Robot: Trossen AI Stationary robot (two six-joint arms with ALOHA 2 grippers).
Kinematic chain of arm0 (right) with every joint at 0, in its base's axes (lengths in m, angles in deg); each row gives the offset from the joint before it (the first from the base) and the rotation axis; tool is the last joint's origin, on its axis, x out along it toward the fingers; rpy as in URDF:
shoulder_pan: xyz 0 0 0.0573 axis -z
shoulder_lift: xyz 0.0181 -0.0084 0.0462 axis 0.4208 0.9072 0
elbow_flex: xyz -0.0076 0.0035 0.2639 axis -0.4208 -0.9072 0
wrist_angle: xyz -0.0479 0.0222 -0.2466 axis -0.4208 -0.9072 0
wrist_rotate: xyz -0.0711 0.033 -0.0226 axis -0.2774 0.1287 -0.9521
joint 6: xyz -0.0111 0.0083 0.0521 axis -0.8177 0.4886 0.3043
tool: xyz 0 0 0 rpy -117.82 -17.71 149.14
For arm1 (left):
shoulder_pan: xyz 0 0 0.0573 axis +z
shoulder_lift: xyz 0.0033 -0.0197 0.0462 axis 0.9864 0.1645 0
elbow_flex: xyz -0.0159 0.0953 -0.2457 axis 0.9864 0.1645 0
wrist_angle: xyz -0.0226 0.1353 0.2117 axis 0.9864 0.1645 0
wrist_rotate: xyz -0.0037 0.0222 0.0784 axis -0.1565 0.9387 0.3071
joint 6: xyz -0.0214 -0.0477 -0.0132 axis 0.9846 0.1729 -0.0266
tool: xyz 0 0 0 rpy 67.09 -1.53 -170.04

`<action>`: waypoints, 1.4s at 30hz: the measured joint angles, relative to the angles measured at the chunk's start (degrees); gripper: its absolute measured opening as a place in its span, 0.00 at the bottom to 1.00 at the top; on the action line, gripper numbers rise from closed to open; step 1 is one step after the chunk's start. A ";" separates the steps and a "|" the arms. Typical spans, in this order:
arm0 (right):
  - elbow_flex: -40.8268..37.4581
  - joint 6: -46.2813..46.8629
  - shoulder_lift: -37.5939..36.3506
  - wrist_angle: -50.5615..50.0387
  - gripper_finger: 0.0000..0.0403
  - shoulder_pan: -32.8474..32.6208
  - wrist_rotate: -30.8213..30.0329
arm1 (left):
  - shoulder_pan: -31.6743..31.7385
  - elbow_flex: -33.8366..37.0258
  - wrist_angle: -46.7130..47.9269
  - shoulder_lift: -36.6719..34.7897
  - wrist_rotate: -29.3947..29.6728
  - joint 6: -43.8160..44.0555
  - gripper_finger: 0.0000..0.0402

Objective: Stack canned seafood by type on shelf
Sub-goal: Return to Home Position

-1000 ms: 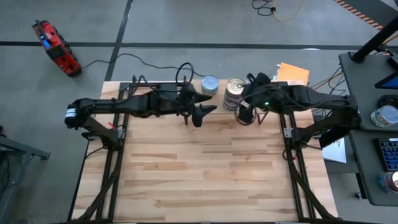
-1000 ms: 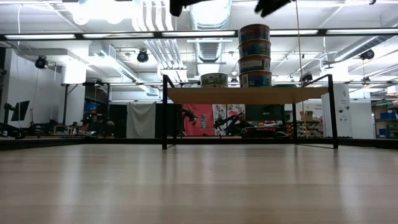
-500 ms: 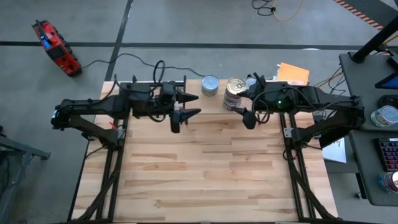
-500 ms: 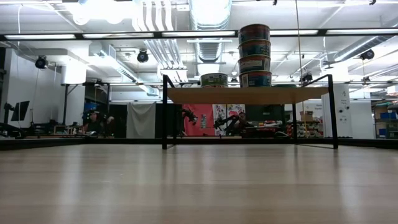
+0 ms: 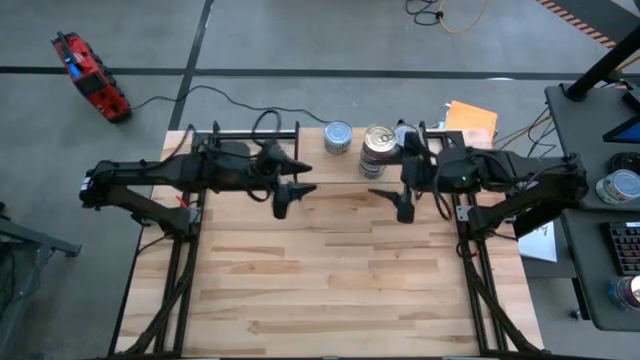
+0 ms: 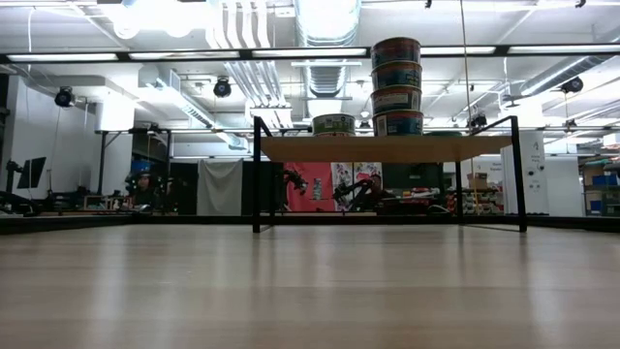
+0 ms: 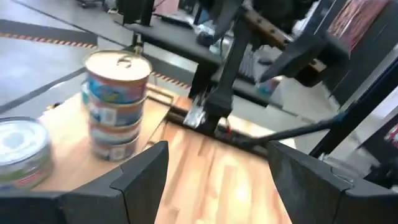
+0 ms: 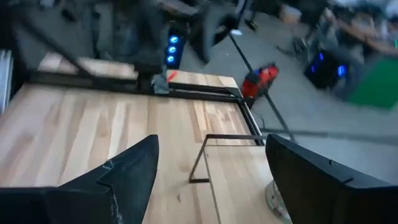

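Note:
The shelf (image 5: 345,168) stands along the table's far edge, a light plank (image 6: 387,147) on black legs. On it stands a stack of several canned-seafood tins with a silver-gold top (image 5: 377,148) (image 6: 397,87) (image 7: 118,102). A single tin with a pale blue top (image 5: 338,137) (image 6: 333,124) (image 7: 22,152) sits just left of the stack. My left gripper (image 5: 305,176) (image 7: 217,180) hovers open, left of the tins. My right gripper (image 5: 388,180) (image 8: 221,180) hovers open beside the stack, on its near right. Neither gripper shows in the low view.
The butcher-block tabletop (image 5: 330,270) spreads in front of the shelf. An orange object (image 5: 470,118) lies at the far right corner. A side desk with more tins (image 5: 620,187) stands to the right. A red tool (image 5: 90,75) lies on the floor.
Both grippers have risen out of the low view. My left gripper has drawn back toward the table's left edge, away from the tins. My right gripper has pulled back toward the table's near side and tipped up from pointing steeply down to nearly level.

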 joint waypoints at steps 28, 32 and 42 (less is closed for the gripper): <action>-62.88 0.41 -54.34 44.86 0.84 -1.47 1.92 | 1.72 57.96 -34.41 -59.32 0.00 -14.65 0.64; -65.31 0.60 -62.64 41.71 0.84 -1.45 1.75 | 1.72 62.80 -34.12 -67.73 3.03 -14.98 0.64; -75.24 5.97 -61.57 47.29 0.81 -1.45 -3.68 | 1.72 75.45 -39.79 -71.98 6.20 -12.12 0.64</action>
